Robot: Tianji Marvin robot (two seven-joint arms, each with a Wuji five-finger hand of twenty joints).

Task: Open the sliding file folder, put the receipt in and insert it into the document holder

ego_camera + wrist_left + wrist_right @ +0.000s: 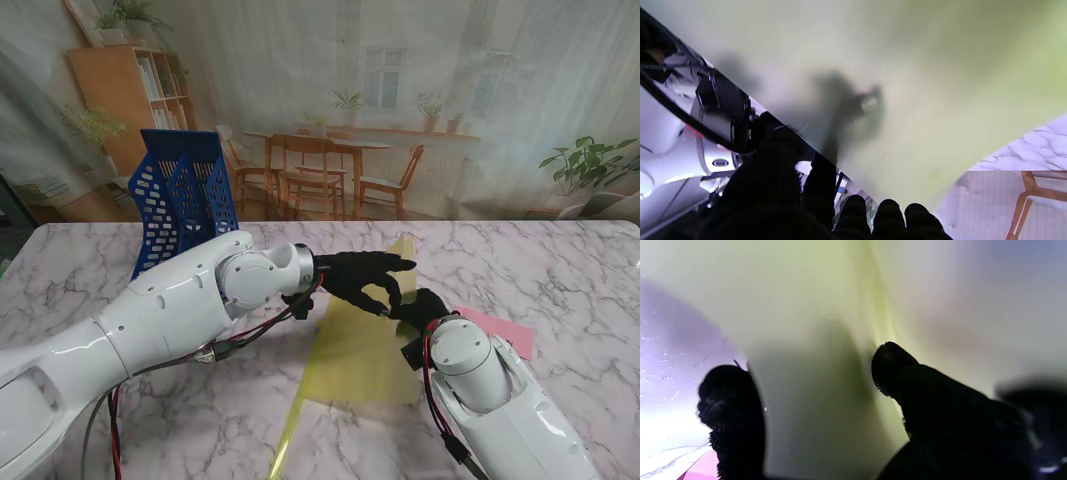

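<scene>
Folder [365, 345] yellow, no legible writing, gripped by left hand [365, 277] and right hand [420, 305] fingers

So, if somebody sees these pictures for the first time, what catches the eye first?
Probably the two black hands meeting at the middle of the table: the left hand and right hand both pinch the translucent yellow folder, whose upper sheet is lifted. Next, the blue holder standing at the far left, and the pink receipt lying flat beside the right arm.
</scene>
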